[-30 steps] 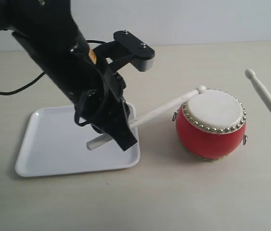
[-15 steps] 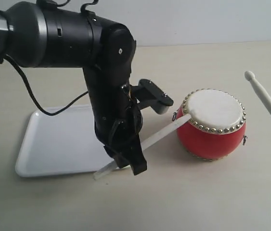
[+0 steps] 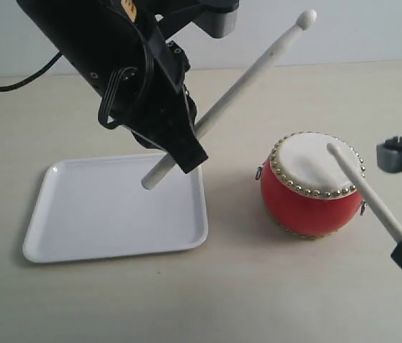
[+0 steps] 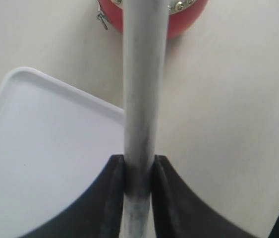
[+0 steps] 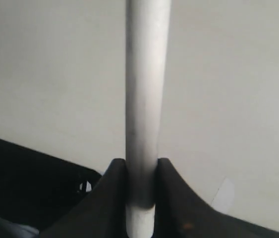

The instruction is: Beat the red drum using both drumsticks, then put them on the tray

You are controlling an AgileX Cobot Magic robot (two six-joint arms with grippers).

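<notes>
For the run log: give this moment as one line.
left hand: shut on left drumstick, held high | right hand: shut on right drumstick, tip at red drum skin | tray: no sticks

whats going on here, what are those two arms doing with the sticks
Two robot arms are drumming. The left claw grips the left drumstick, tilted with its tip high in the air, clear of the red drum. The right claw grips the right drumstick, whose tip is down at the drum's white skin; actual contact is hard to tell. Neither stick lies on the white tray yet.
</notes>
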